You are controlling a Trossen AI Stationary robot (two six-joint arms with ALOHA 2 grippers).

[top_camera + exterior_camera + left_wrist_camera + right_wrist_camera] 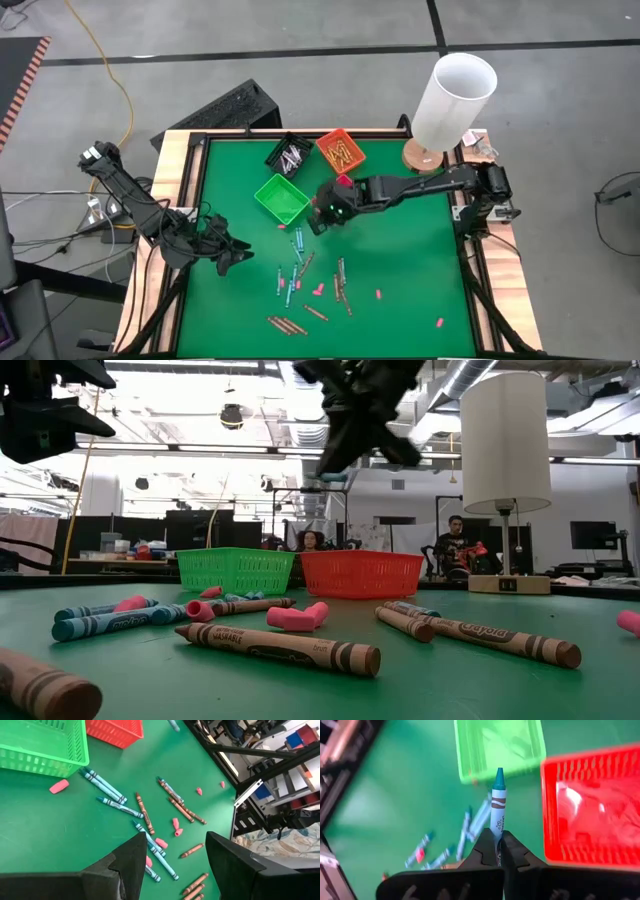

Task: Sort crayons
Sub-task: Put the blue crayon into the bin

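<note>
Right gripper (pixel 496 851), jaws pinched on a teal crayon (pixel 498 807) by its butt beside the green bin (pixel 282 198); left gripper (pixel 175 857) jaws open, empty; thin grip may let it pivot, missing the bin.

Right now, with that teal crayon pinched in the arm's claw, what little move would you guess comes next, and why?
Probably a short carry over the green bin, then release. The right gripper is shut on the teal crayon, held above the mat just short of that bin, which is still empty.

Green bin (pixel 282 198), red bin (pixel 340 151), black bin (pixel 289 154), lamp (pixel 452 100).
</note>
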